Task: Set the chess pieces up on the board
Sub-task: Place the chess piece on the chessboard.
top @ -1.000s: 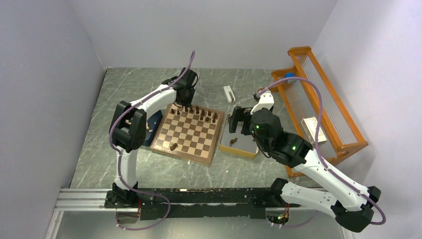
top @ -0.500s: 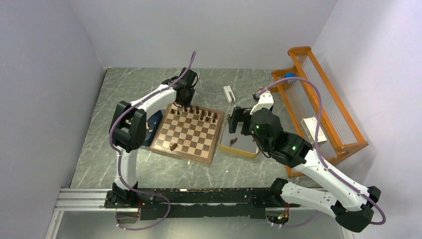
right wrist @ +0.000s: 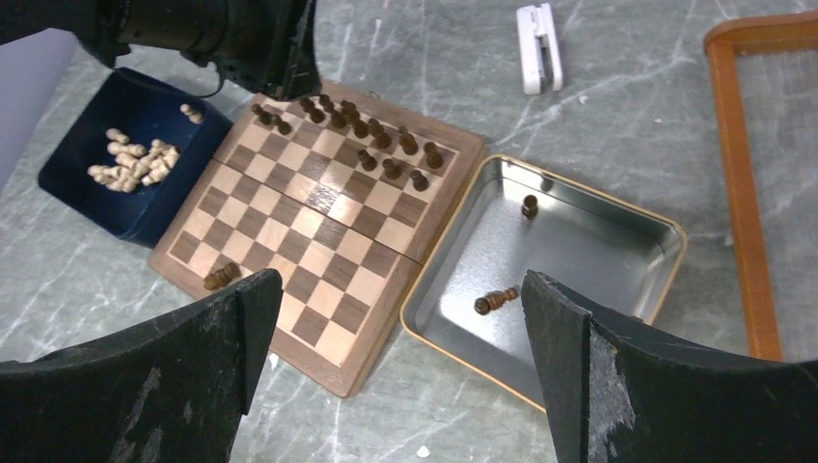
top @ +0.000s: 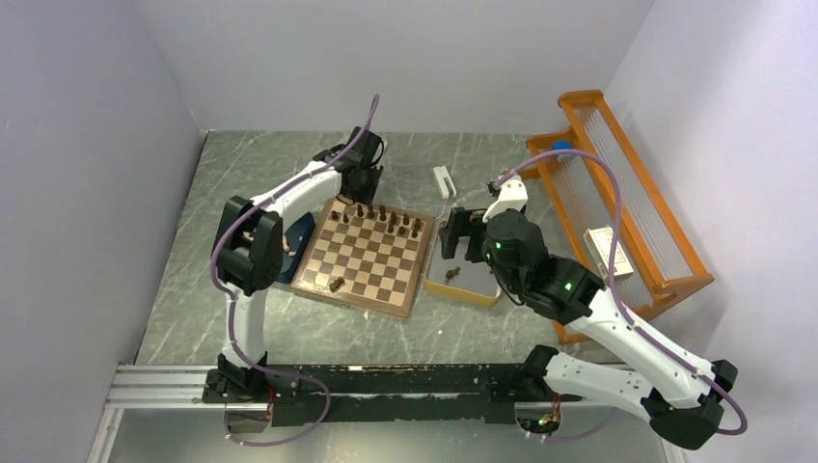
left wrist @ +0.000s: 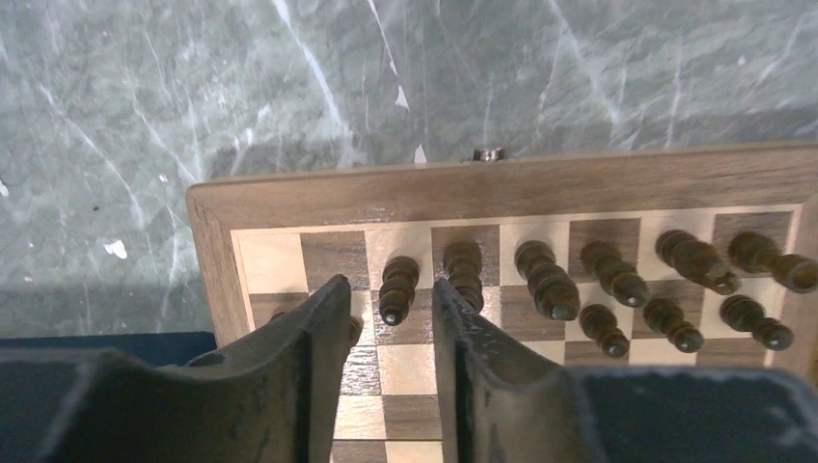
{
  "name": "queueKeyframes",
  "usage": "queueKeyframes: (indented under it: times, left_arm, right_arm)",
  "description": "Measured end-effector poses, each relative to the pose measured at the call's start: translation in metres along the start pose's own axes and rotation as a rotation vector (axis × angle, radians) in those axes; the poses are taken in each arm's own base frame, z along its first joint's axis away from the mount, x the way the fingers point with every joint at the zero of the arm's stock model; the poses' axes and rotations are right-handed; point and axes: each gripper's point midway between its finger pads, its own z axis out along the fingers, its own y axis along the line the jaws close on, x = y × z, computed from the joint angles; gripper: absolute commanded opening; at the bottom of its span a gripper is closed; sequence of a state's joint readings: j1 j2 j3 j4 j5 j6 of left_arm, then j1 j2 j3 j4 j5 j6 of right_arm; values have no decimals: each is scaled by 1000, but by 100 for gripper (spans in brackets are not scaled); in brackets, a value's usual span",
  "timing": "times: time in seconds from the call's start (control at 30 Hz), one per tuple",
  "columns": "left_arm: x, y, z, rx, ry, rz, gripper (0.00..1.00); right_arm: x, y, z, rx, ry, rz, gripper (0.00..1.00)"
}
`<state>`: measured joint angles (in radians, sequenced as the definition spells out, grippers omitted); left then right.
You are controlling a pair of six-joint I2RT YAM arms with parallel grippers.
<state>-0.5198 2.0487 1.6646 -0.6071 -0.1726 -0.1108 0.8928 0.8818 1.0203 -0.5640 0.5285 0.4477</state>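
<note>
At far left, a blue box [right wrist: 135, 164] held pale pieces. My left gripper [left wrist: 391, 286] hung over the far left corner of the board [right wrist: 309, 260], jaws parted and clear on both sides of one upright dark piece [left wrist: 398, 287]. The chess pieces [left wrist: 550, 280] stood in the two far rows. A toppled piece [right wrist: 221, 277] lay by the board's near edge. My right gripper [right wrist: 400, 280] gaped wide, grasping nothing, above the tray [right wrist: 617, 251], where two stray pieces [right wrist: 495, 302] sat.

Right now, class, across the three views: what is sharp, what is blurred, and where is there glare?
Left wrist: the left gripper's fingers loom dark and soft, chess pieces sharp. Right wrist: metal tray shows a pale sheen. Top external: even light, pieces too small to tell apart.
</note>
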Motion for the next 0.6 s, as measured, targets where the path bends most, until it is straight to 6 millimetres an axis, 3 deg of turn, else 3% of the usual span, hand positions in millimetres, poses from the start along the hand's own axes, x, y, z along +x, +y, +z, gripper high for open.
queueKeyframes:
  times: [0.23, 0.4, 0.5, 0.6]
  left_arm:
    - [-20, 5, -22, 39, -54, -39, 53]
    - [-31, 40, -66, 57, -132, -145, 64]
    - [-24, 64, -91, 75, -163, -227, 75]
    - [-3, 82, -104, 94, -170, -319, 78]
  right_arm:
    - [13, 24, 12, -101, 49, -32, 94]
    - [45, 53, 35, -220, 146, -114, 87]
    - [69, 68, 45, -323, 186, -201, 80]
    - [85, 87, 51, -464, 190, -304, 75]
